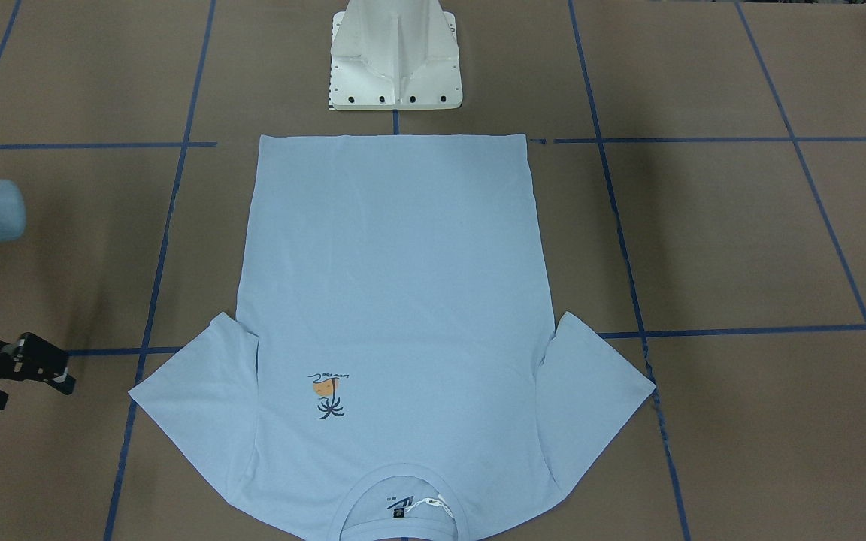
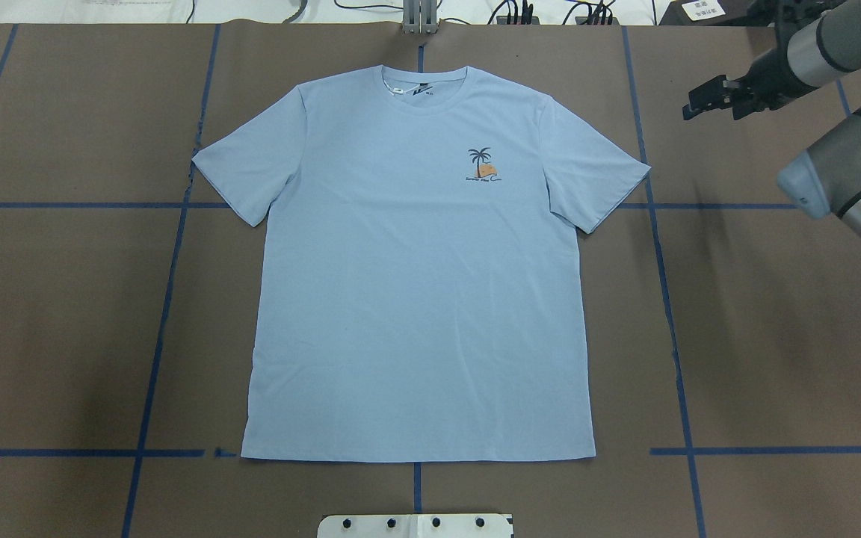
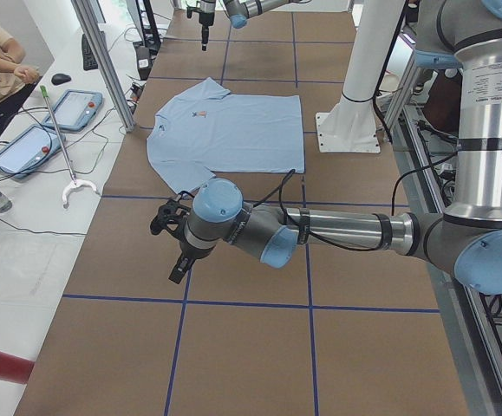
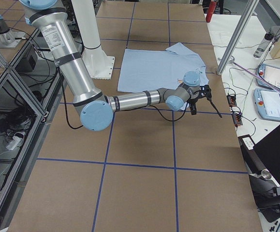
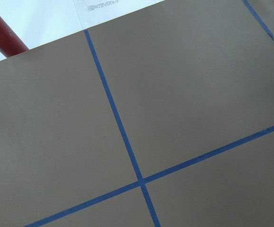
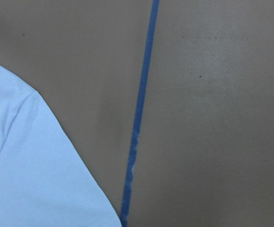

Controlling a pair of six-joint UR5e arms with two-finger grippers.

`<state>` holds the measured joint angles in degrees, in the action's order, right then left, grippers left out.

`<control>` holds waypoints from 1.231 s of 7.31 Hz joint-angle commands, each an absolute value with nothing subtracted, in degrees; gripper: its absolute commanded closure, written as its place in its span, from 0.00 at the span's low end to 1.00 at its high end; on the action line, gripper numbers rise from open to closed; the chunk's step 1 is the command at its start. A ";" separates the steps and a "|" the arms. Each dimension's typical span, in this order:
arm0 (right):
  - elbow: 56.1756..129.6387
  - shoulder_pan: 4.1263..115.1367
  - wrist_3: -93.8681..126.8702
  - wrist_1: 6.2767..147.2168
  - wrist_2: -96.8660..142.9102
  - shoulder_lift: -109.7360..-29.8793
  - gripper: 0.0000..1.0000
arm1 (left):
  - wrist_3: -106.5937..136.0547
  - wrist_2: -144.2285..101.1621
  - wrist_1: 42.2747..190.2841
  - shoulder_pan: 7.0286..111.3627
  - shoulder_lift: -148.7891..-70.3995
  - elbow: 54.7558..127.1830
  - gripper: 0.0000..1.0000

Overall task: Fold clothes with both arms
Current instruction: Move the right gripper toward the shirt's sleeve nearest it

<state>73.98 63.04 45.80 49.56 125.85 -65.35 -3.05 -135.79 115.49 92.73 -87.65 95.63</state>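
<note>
One pale blue T-shirt [image 2: 415, 284] lies flat, print up, on the table [image 2: 64, 314] in the overhead view, likely spread so for folding. The right gripper [image 2: 696, 103], jaws apart and empty, hovers beyond one sleeve [image 2: 595, 172]. Exterior left: the left gripper [image 3: 171, 250] hangs high over the table, clear of the shirt; it is open.
</note>
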 commanded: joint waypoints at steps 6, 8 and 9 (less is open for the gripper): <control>70.93 50.89 54.14 43.77 109.51 -65.21 0.32 | -3.16 -135.88 115.49 92.64 -87.63 95.62 0.00; 70.58 50.63 54.14 43.77 109.51 -65.56 0.38 | -3.16 -135.88 115.58 92.64 -87.63 95.62 0.00; 70.66 50.71 54.14 43.77 109.51 -65.74 0.44 | -3.25 -135.88 115.49 92.64 -87.63 95.62 0.00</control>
<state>70.67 50.74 54.14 43.77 109.55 -65.52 -3.19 -135.88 115.52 92.64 -87.63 95.63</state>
